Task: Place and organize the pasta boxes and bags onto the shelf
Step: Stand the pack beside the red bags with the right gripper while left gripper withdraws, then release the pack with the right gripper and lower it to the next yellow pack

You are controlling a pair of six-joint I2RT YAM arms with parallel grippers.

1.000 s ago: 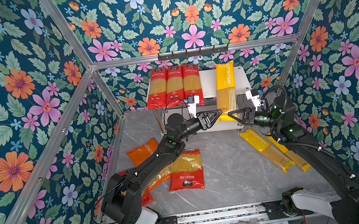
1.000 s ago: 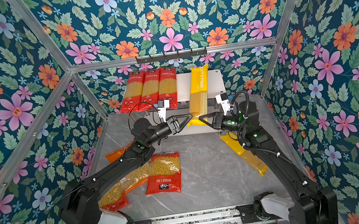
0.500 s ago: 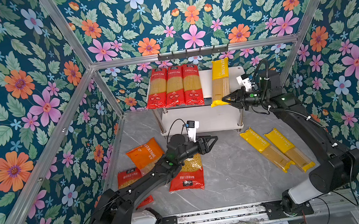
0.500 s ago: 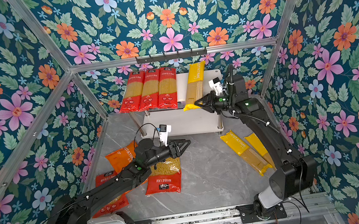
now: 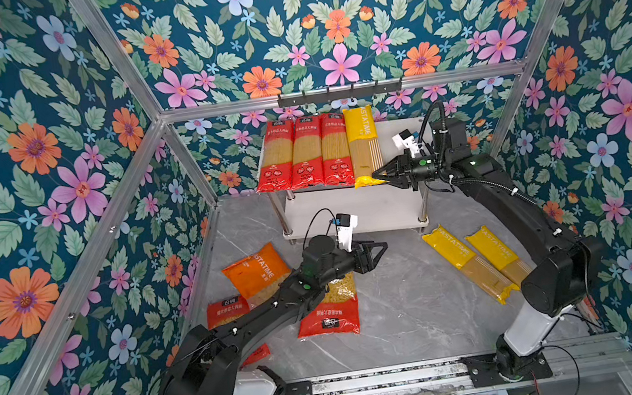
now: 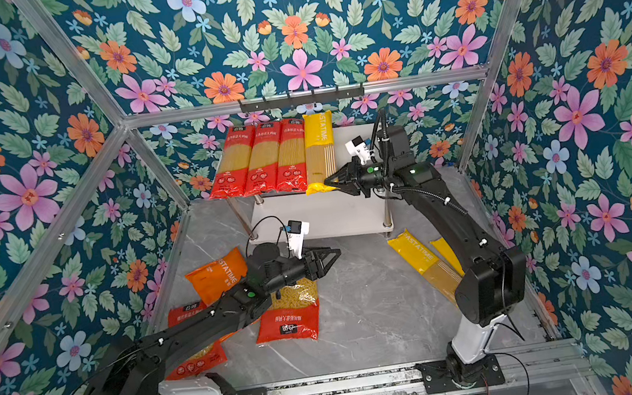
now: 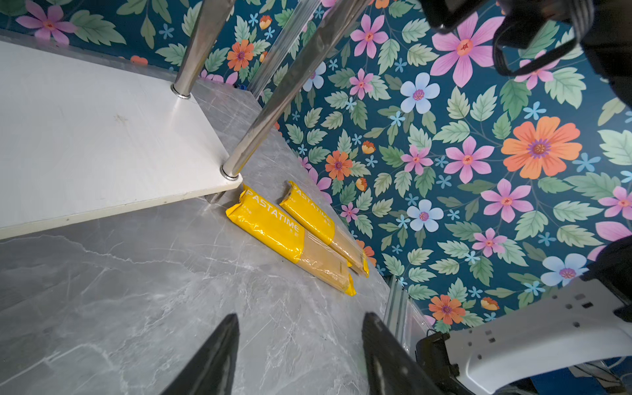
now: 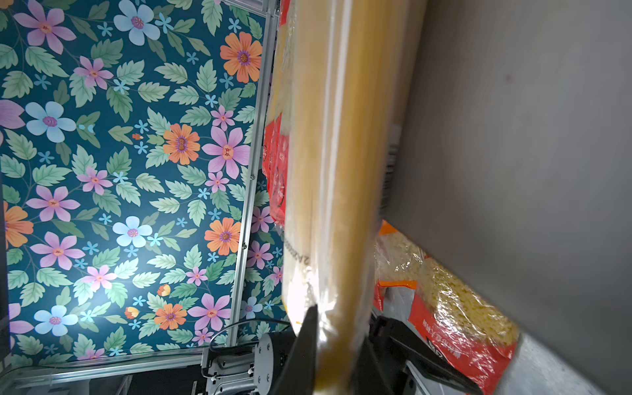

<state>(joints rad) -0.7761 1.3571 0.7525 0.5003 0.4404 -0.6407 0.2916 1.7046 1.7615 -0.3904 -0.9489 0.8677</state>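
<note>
The shelf stands at the back with three long red packs side by side on its top board. A long yellow pack lies right beside them. My right gripper is shut on that pack's near end, which overhangs the board's front edge. My left gripper hangs open and empty over the table in front of the shelf, above the far end of a red short-pasta bag. Two more yellow packs lie on the table at the right.
An orange bag and another red bag, partly under my left arm, lie at the left. The shelf's lower board is bare. Floral walls with aluminium rails close in the table on three sides.
My right gripper has lifted the yellow pack onto the top board and slid it left against the red packs. My left gripper dropped away from the shelf and now hovers over the table.
</note>
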